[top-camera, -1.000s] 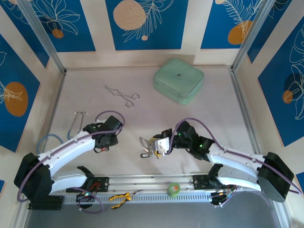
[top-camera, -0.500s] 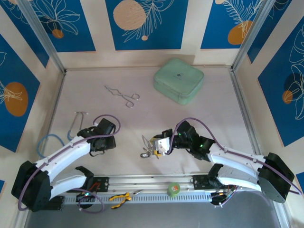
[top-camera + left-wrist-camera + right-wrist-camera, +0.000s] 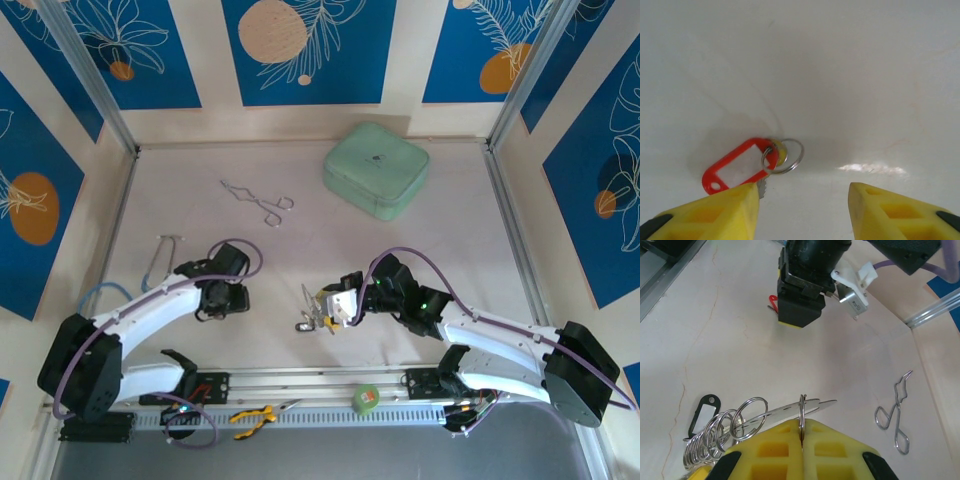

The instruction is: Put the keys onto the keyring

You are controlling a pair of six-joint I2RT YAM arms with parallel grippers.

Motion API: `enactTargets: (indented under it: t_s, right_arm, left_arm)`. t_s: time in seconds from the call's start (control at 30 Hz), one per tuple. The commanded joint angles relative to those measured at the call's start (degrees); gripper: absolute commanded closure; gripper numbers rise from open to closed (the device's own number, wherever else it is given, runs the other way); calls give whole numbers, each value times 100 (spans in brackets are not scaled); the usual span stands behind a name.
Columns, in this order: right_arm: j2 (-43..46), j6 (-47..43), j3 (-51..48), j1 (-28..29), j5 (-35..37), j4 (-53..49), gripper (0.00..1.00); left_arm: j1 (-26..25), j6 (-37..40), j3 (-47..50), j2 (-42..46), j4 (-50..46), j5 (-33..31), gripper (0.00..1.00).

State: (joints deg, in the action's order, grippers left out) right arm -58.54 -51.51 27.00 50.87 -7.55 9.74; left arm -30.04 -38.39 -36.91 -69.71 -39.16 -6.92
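Observation:
A key with a red tag (image 3: 737, 169) and a small split ring (image 3: 784, 156) lies flat on the table. My left gripper (image 3: 804, 210) is open just above it, and the left fingertip (image 3: 725, 212) covers the key's blade. The same gripper (image 3: 222, 300) shows in the top view. My right gripper (image 3: 802, 440) is shut on the thin keyring (image 3: 802, 412), which stands edge-on between the pads. A bunch of small rings (image 3: 725, 427) and a black-tagged key (image 3: 702, 415) hang from the keyring on its left. From above, this bundle (image 3: 312, 315) sits at the right gripper (image 3: 335, 308).
Silver forceps (image 3: 258, 200) lie at the back left and a mint-green case (image 3: 376, 168) at the back. A blue stethoscope (image 3: 160, 258) is by the left wall. A green tape roll (image 3: 367, 399) and yellow pliers (image 3: 252, 415) rest on the front rail.
My left wrist swung a little to the left and came back over the red-tagged key. The right arm and the keyring have stayed put.

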Motion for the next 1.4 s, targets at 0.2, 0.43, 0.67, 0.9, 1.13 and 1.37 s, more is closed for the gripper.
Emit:
enactTargets:
  t_s: [0.2,0.43,0.67,0.9,1.13,1.37]
  right_arm:
    - [139,55,192,12,-115,-184,100]
    - [130,56,206,14,-172,-179,100]
    - [150,53,212,19,-194,-193,100]
    - [194,53,214,19,-192,-219,100]
    - [185,53,205,19,-203,-209,100]
    - [174,135,184,19,-192,-198,100]
  left_arm:
    - [-3,1055,-619,-551,-427,-642,55]
    - [-129,1329,-724,-885,-653,-794,49]
    - [-168,1487,-774,-1138,-528,-710,56]
    - [-165,1564,-793,-1344,-479,-851,69]
    - [-160,1572,-800,-1361,-461,-862,94]
    - [-233,1801,-862,-851,-311,-897,100]
